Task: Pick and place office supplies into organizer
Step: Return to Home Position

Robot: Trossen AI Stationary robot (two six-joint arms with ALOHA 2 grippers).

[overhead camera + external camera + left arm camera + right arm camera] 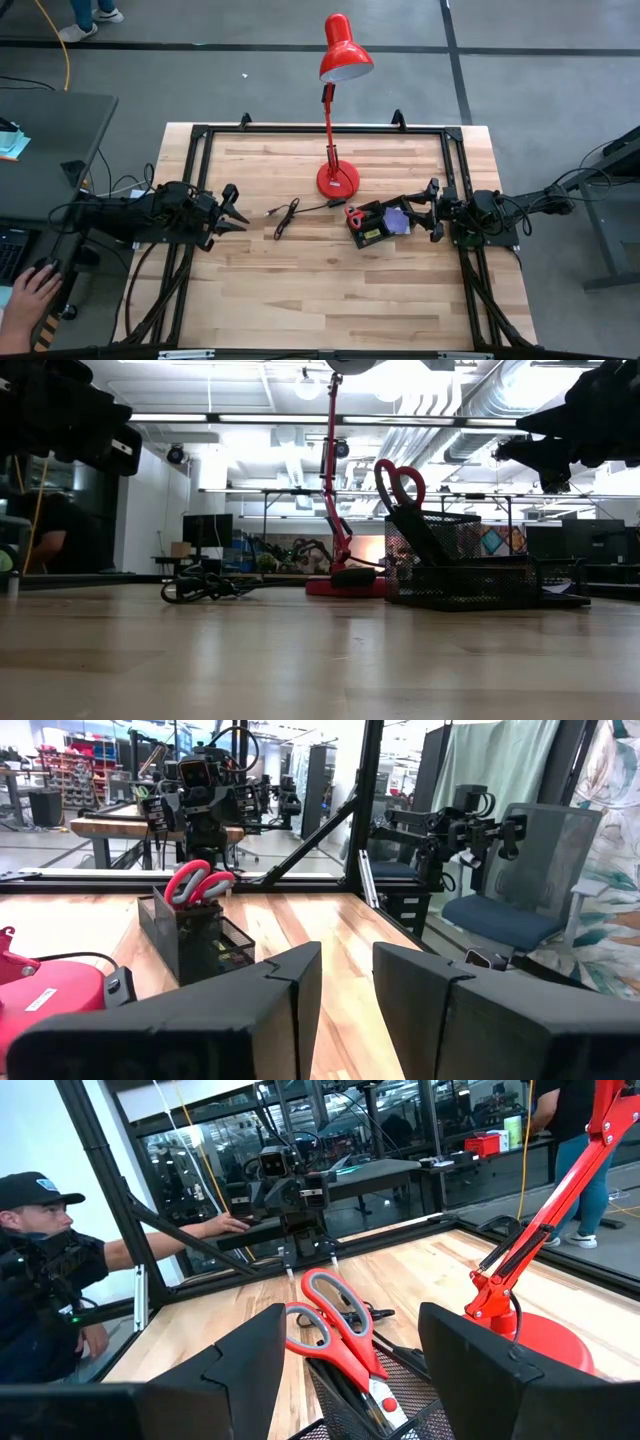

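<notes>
Just beside the organizer (372, 227), noted right gripper (416, 213) spread wide, gripping nothing; well apart from it across the table, left gripper (237, 210) parted, also empty. Logged red-handled scissors (340, 1325) handles-up in its mesh cup, purple sticky-note pad (397, 219) in its low tray. Spotted white sticker (30, 1000) on lamp base (337, 180) nearby, writing unreadable.

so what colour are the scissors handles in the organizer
Red; the scissors stand handles-up in the black mesh organizer, clearest in the right wrist view.
</notes>
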